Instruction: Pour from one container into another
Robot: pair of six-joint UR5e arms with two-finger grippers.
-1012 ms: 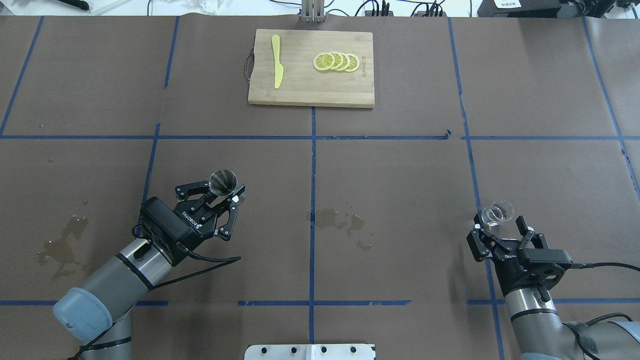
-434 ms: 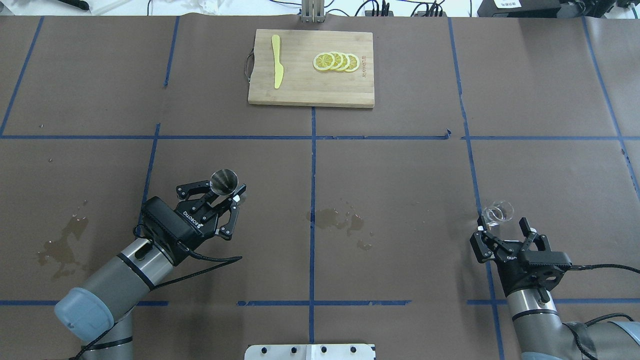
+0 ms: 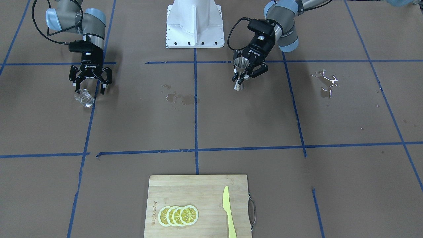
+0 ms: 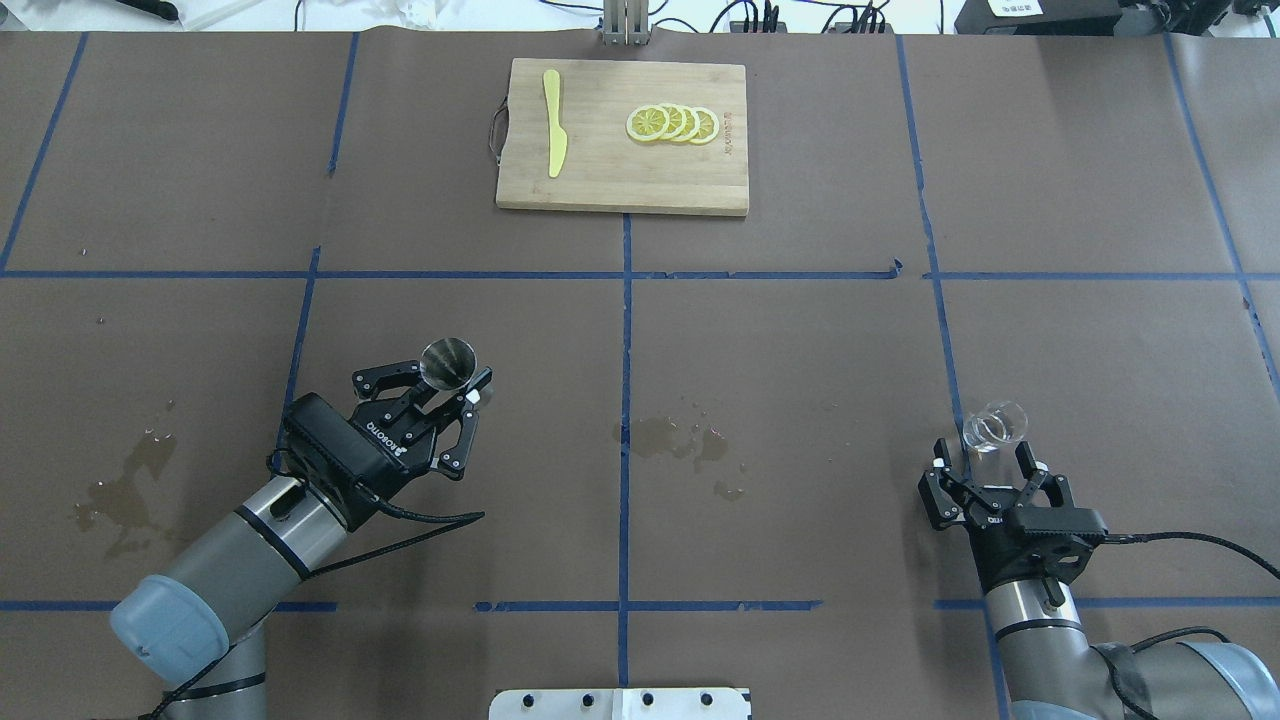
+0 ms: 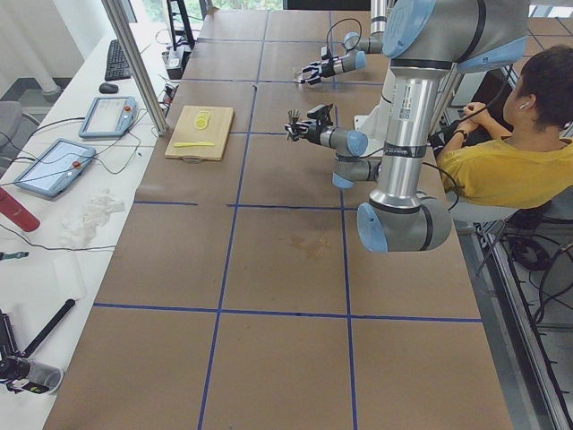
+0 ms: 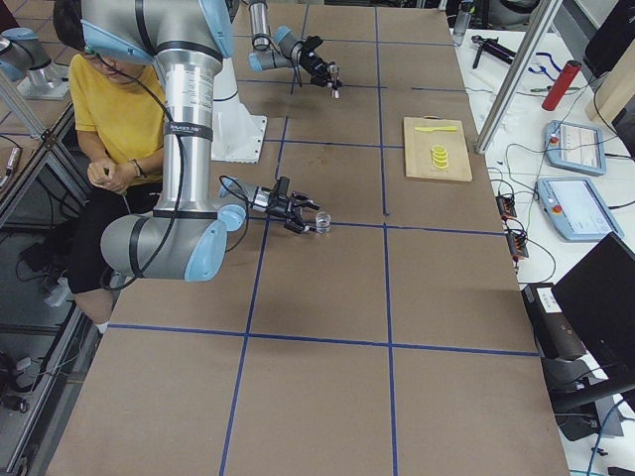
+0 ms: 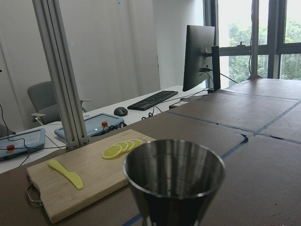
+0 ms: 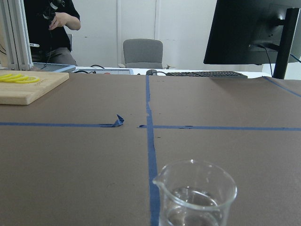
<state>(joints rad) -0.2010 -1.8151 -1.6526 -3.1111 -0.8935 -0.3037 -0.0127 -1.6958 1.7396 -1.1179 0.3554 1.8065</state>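
Two grippers noted: right gripper [image 4: 985, 468] spread, empty, cup [image 4: 995, 424] just ahead of it, lower right; left gripper [image 4: 450, 386] pinches upright jigger [image 4: 447, 360], lower left, well apart.

Table [image 4: 800, 350] is covered in brown paper with a blue tape grid [image 4: 625, 275] across it. A white side desk [image 5: 54, 224] runs along one long edge, with a keyboard [image 7: 153, 100] and mouse [image 7: 121, 111] on it. An aluminium frame post [image 7: 61, 75] stands at the desk edge. Black monitor [image 7: 200, 56] sits on a stand. Grey office chair [image 8: 142, 52] is against a plain white wall [image 8: 183, 28]. Tall windows [image 7: 235, 33] show trees outside, daylight coming in. Grey floor [image 5: 546, 385] beside the table.
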